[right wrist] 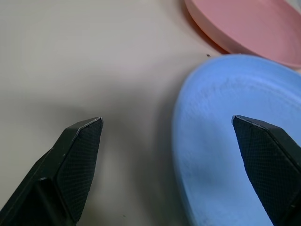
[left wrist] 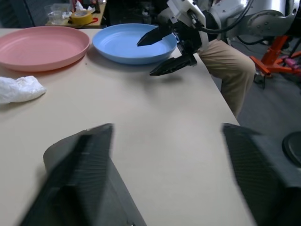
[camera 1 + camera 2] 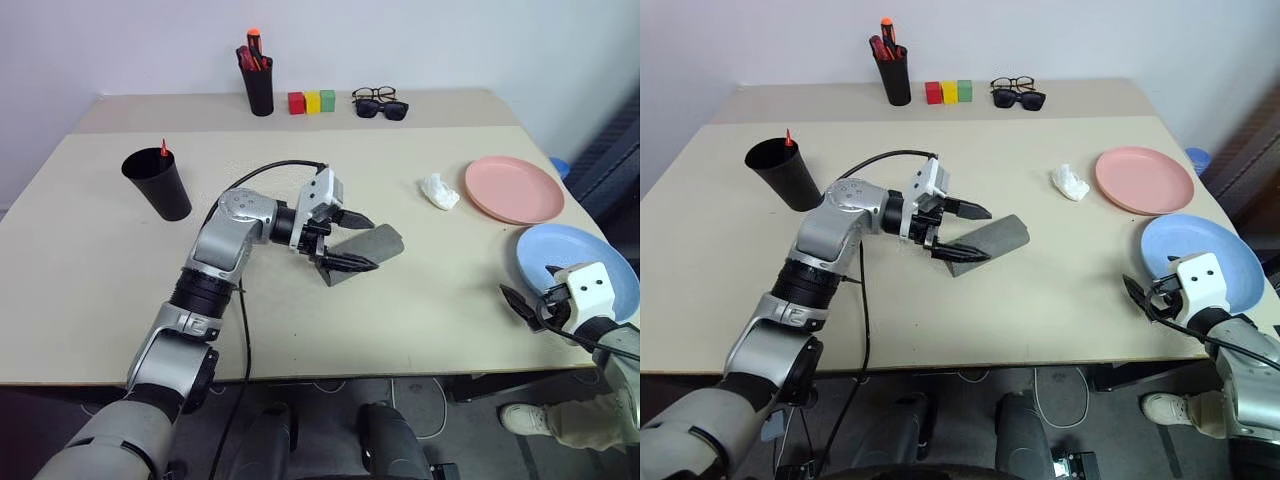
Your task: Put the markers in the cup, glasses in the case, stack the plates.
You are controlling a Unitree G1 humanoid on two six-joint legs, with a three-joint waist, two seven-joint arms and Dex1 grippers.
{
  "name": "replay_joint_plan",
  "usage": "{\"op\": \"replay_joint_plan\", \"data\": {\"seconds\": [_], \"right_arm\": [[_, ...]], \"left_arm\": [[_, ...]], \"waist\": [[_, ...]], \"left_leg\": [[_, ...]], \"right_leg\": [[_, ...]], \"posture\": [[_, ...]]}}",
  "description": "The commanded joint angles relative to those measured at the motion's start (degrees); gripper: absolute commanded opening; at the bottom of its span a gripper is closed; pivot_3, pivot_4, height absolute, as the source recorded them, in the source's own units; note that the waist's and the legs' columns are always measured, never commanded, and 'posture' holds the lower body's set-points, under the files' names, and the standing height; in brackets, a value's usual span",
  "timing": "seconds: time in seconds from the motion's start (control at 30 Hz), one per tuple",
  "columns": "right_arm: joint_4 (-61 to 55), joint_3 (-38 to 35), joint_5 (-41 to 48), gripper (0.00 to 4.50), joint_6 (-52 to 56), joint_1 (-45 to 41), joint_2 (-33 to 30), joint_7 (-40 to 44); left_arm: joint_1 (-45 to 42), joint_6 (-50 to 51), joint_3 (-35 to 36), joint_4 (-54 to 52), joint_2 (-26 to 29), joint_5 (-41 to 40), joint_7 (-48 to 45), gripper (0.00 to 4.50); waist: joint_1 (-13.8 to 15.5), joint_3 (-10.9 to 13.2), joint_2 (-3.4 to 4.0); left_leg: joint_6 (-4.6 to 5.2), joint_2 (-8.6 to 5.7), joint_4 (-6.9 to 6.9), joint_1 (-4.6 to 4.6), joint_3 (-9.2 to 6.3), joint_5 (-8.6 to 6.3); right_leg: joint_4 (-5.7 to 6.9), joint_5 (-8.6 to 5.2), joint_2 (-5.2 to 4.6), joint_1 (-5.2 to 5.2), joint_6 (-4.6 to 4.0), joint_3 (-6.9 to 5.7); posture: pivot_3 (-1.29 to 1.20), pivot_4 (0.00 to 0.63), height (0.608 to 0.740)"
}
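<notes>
The grey case (image 3: 382, 243) lies lid down mid-table. My left gripper (image 3: 353, 240) hovers open at its left end, and in the left wrist view the case (image 2: 66, 150) sits beside one finger, not between them. The glasses are visible. A red marker tip (image 3: 164, 149) sticks out of the black cup (image 3: 160, 185) at the left. The pink plate (image 3: 513, 189) and blue plate (image 3: 590, 262) lie side by side at the right. My right gripper (image 3: 534, 288) is open at the blue plate's near-left rim (image 1: 188, 141), holding nothing.
A crumpled white tissue (image 3: 439, 191) lies left of the pink plate. At the back stand a black pen pot (image 3: 259, 85) with red pens, three coloured blocks (image 3: 312, 102), a dark-rimmed clear pair (image 3: 372, 94) and sunglasses (image 3: 384, 110). The table's front edge (image 3: 400, 372) is near my right gripper.
</notes>
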Motion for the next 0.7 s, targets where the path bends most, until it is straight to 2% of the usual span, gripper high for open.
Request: {"op": "replay_joint_plan", "data": {"seconds": [0.03, 0.3, 0.4, 0.43, 0.47, 0.53, 0.63, 0.67, 0.7], "right_arm": [[0.97, -1.12, 0.0, 4.5, 0.02, -1.11, -1.25, -0.38], [5.5, -0.26, -0.02, 4.5, 2.04, -4.07, -1.7, 0.28], [6.68, -0.3, 0.81, 3.75, 3.62, -5.16, -1.79, 1.12], [6.68, -0.28, 0.86, 3.26, 3.91, -5.36, -1.84, 1.27], [6.68, -0.25, 0.74, 2.55, 4.15, -5.58, -1.9, 1.2], [6.59, -0.11, 0.97, 1.81, 5.17, -5.96, -2.1, 1.61], [6.37, 0.08, 1.12, 0.27, 6.33, -6.21, -2.29, 2.25], [6.36, 0.12, 1.15, 0.05, 6.48, -6.29, -2.29, 2.36], [6.38, 0.18, 1.2, 0.05, 6.58, -6.37, -2.32, 2.41]], "left_arm": [[0.74, 0.11, -1.32, -3.49, 0.66, -0.93, 1.43, 4.48], [0.23, 0.82, -2.22, -3.66, 0.7, -1.29, 4.68, 4.48], [0.22, 1.2, -2.2, -4.01, 0.89, -1.71, 5.58, 4.5], [0.21, 1.31, -2.16, -4.07, 0.98, -1.77, 5.88, 4.5], [0.2, 1.43, -2.12, -4.11, 1.08, -1.83, 6.17, 4.5], [0.15, 1.68, -1.93, -4.18, 1.22, -2.0, 6.78, 4.5], [0.23, 2.06, -1.9, -4.45, 1.41, -2.32, 7.56, 4.5], [0.31, 2.13, -1.95, -4.54, 1.48, -2.38, 7.78, 4.5], [0.38, 2.18, -2.0, -4.61, 1.54, -2.47, 7.95, 4.5]], "waist": [[0.09, -0.01, 0.01], [0.05, -0.02, 0.03], [0.08, -0.02, 0.03], [0.09, -0.02, 0.03], [0.1, -0.02, 0.03], [0.1, -0.02, 0.03], [0.04, -0.02, 0.03], [-0.03, -0.02, 0.03], [0.01, -0.02, 0.02]], "left_leg": [[0.0, 0.0, 0.0, 0.0, 0.0, 0.0], [0.0, -0.01, 0.01, 0.0, 0.02, 0.0], [0.0, -0.01, 0.02, 0.0, 0.03, 0.0], [0.0, -0.01, 0.02, 0.0, 0.03, 0.0], [0.0, -0.01, 0.01, 0.0, 0.03, 0.0], [0.0, -0.01, 0.01, -0.01, 0.03, 0.0], [0.0, -0.01, 0.01, -0.01, 0.03, 0.0], [0.0, -0.01, 0.02, 0.0, 0.03, 0.0], [0.0, -0.01, 0.05, 0.01, 0.04, 0.0]], "right_leg": [[0.0, -0.01, 0.0, 0.0, -0.01, 0.0], [-0.01, -0.07, 0.0, 0.01, -0.12, 0.02], [-0.01, -0.07, 0.0, 0.01, -0.13, 0.03], [-0.01, -0.07, 0.0, 0.01, -0.12, 0.03], [-0.01, -0.07, 0.0, 0.01, -0.12, 0.03], [-0.02, -0.06, 0.0, 0.01, -0.11, 0.03], [-0.02, -0.06, 0.0, 0.01, -0.1, 0.03], [-0.03, -0.06, 0.0, 0.01, -0.1, 0.03], [-0.05, -0.07, 0.0, 0.05, -0.1, 0.03]], "posture": [[0.0, 0.15, 0.74], [0.0, 0.15, 0.74], [0.0, 0.15, 0.74], [0.0, 0.15, 0.74], [0.0, 0.15, 0.74], [0.0, 0.15, 0.74], [0.0, 0.15, 0.74], [0.0, 0.15, 0.74], [0.0, 0.15, 0.74]]}}
